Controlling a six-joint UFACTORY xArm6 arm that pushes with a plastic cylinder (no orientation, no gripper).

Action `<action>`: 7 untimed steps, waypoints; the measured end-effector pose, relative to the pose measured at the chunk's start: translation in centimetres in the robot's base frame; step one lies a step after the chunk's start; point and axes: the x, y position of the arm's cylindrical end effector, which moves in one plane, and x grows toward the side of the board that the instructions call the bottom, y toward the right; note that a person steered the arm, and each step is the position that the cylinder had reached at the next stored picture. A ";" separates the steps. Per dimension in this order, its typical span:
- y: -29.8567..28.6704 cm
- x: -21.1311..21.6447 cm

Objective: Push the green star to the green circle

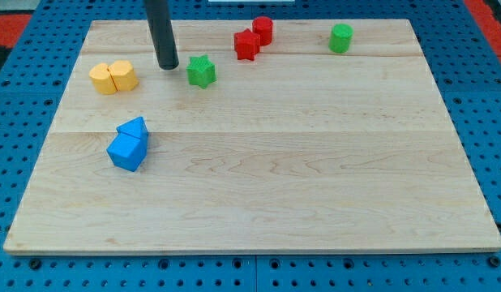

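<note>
Rod matte dark, smooth; my tip (pixel 168 66) on pale grained wooden board (pixel 259 186), just left of green star (pixel 201 71), small gap, holding nothing. Green circle (pixel 341 38), a short cylinder, well apart toward the view's top right. Red blocks (pixel 252 39) between.

- Green star (pixel 201 71): small green star-shaped block, flat on the bench, upper-left of centre.
- Green circle (pixel 341 38): short green cylinder, upright, near the top edge, at about 2 o'clock from the star, well apart.
</note>
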 end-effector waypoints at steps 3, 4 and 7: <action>8.5 0.9; 12.1 0.9; 21.6 3.1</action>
